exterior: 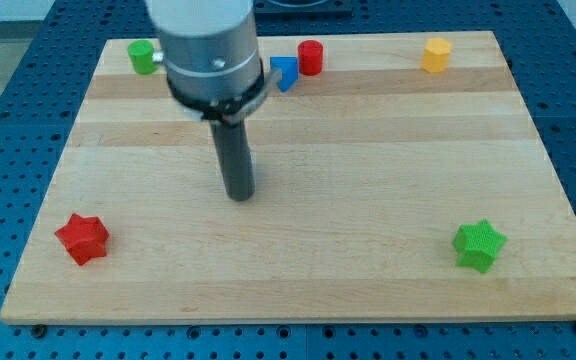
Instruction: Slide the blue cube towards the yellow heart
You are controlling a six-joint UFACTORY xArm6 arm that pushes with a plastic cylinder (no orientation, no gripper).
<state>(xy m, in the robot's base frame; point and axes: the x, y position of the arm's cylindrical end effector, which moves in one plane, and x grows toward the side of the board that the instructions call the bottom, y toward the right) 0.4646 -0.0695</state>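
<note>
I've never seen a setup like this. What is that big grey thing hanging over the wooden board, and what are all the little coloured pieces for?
The grey cylinder is the end of a robot arm. It has no hand; it ends in a dark rod, and the rod's lower end, my tip, slides over the wooden board to push blocks. Nothing is held.

There is one camera view, looking down at the board at a slant.

Along the view's top lie a green block, a blue block beside a red cylinder, and a yellow block. A red star sits at the bottom left, a green star at the bottom right.

My tip is moving mid-board, below the blue block, touching no block.
</note>
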